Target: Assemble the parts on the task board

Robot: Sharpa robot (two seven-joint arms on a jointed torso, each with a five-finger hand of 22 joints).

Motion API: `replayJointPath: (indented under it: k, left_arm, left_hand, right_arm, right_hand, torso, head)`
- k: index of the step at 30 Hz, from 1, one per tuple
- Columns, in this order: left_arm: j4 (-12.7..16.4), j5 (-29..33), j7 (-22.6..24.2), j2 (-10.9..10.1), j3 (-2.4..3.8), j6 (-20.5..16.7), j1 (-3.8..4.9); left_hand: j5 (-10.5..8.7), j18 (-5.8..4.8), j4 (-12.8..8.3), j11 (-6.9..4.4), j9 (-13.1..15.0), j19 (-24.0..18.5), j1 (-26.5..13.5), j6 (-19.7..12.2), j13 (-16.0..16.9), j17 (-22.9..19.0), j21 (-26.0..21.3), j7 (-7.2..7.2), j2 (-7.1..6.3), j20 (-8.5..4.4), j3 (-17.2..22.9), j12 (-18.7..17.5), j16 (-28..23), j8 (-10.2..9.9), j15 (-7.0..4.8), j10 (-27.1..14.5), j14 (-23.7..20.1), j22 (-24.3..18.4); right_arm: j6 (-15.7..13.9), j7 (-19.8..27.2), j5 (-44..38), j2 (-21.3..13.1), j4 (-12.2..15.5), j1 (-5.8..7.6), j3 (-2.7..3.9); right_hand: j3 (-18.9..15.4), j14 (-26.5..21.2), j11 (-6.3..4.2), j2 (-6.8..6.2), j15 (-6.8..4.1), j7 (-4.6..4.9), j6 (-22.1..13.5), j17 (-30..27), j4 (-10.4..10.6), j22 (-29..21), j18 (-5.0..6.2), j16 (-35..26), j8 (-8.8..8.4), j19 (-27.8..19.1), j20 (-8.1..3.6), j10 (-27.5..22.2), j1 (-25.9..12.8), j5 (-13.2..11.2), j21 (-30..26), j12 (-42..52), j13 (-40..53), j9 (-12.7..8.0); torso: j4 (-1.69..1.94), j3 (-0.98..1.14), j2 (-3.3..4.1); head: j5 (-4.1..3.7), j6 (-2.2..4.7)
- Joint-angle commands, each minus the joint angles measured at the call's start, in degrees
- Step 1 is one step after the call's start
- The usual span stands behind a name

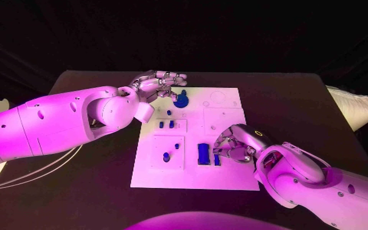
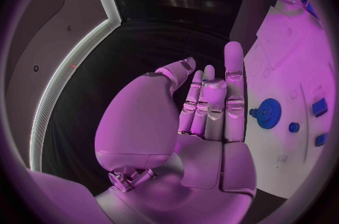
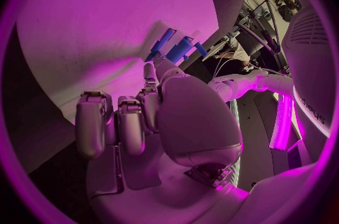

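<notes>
A white task board (image 1: 222,179) is seen lying in the middle of a black table (image 1: 92,187). Small blue parts are spread over it: one gear-shaped part (image 1: 182,101) near the far edge, and two blue blocks (image 1: 204,153) lying flat side by side near the near edge. Several smaller blue pieces can be made out toward the left edge, too small to be counted surely.

The left hand (image 1: 157,85) is held over the board's far left corner, fingers extended and apart, nothing gripped. The right hand (image 1: 234,147) is set just beside the blocks, fingers curled; whether a block is touched cannot be told.

The parts are judged light, rigid and smooth, likely slippery; the blocks would best be pinched across their flat sides, the gear by its rim.
</notes>
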Motion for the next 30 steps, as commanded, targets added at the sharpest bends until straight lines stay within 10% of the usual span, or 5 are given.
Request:
replayJointPath:
  k: [1, 12, 19, 25, 30]
  left_arm:
    - [0.1, -0.4, 0.2, 0.1, 0.03, 1.0, 0.03]
    - [-0.2, -0.4, 0.2, 0.2, 0.02, 1.0, 0.02]
    - [-1.1, -0.2, 0.4, 0.7, -0.11, 0.3, -0.10]
    - [-3.4, 1.4, 1.4, 1.9, -0.36, -0.5, -0.37]
    - [-6.2, 2.9, 3.1, 2.9, -0.47, -1.1, -0.87]
  left_hand:
    - [0.29, 0.64, -0.1, -0.01, 0.1, -0.1, -0.1, -0.3, 0.0, -0.1, -0.3, 0.02, 0.63, 0.27, -0.3, 0.3, 0.4, 0.2, 0.01, -0.2, -0.3, -0.1]
    - [0.29, 0.64, -0.1, -0.01, 0.1, -0.1, -0.1, -0.3, 0.0, -0.1, -0.3, 0.02, 0.63, 0.27, -0.3, 0.3, 0.4, 0.2, 0.01, -0.2, -0.3, -0.1]
    - [0.29, 0.63, -0.1, 0.01, 0.1, -0.1, -0.1, -0.4, 0.0, -0.4, -0.3, 0.04, 0.66, 0.28, -0.3, 0.4, 0.3, 0.2, 0.02, -0.3, -0.4, -0.1]
    - [0.25, 0.51, -0.3, 0.33, 0.1, -4.8, -0.2, -0.5, -0.1, -13.8, -3.0, 0.20, 0.82, 0.70, -0.8, 1.6, -7.4, 1.1, 0.50, -1.0, -10.0, -1.1]
    - [0.22, 0.53, -0.1, -0.15, 0.3, -10.6, -0.7, 1.6, 0.0, -17.7, -6.7, -0.55, 1.50, 1.02, -1.8, 3.1, -13.3, 2.7, 0.66, 0.3, -15.4, -2.9]
  right_arm:
    - [-2.9, 0.2, 0.7, -0.1, 0.0, -0.07, 0.00]
    - [-9.9, 5.5, 10.1, -1.8, 1.9, 0.10, 0.28]
    - [-12.6, 19.1, 38.2, -3.9, 0.8, 3.71, 0.77]
    - [-10.7, 29.7, 58.9, -3.3, -4.9, 6.54, 0.88]
    - [-7.4, 35.2, 68.2, -0.8, -12.0, 7.54, 1.09]
  right_hand:
    - [-0.7, 5.8, -0.21, -0.37, -0.24, 0.17, -0.8, 14.9, 0.2, 2.5, -0.55, 0.1, 0.21, 1.2, -0.27, 0.4, -1.3, 0.0, 0.0, -0.3, 0.4, 0.0]
    - [-4.2, 5.7, 1.06, -0.72, 0.85, 1.59, -4.4, 14.1, 3.1, 1.3, -0.34, -0.5, -0.27, 0.7, 0.57, -0.7, -5.2, 0.2, -0.8, -2.6, -1.0, -0.4]
    - [-6.6, 4.2, 2.07, 0.33, 1.53, 2.62, -7.8, 9.0, 3.1, -5.4, 1.19, -4.7, -0.67, -2.2, 1.33, -4.8, -3.2, 5.6, -6.2, -10.9, -6.2, -0.9]
    - [-5.4, -4.6, 3.18, 2.89, 2.37, 4.01, -10.0, -14.9, 1.0, -35.5, 6.80, -29.7, -1.69, -15.7, 2.26, -19.0, 1.8, 6.2, -33.7, -41.1, -26.9, -1.8]
    - [-2.2, -11.5, 3.31, 3.51, 3.18, 3.87, -8.1, -33.8, -0.7, -45.1, 7.12, -55.2, -2.96, -18.4, 2.96, -21.0, 5.5, 4.0, -46.4, -53.2, -39.2, -2.5]
  torso:
    - [0.02, -0.04, -0.04]
    - [-0.06, -0.09, -0.18]
    - [-0.44, -0.45, -0.96]
    - [-0.21, -1.11, -2.51]
    - [-0.07, -1.55, -4.02]
  head:
    - [-0.06, 0.12]
    - [-0.20, 0.40]
    - [-0.42, 0.95]
    - [-0.66, 1.83]
    - [-0.90, 2.94]
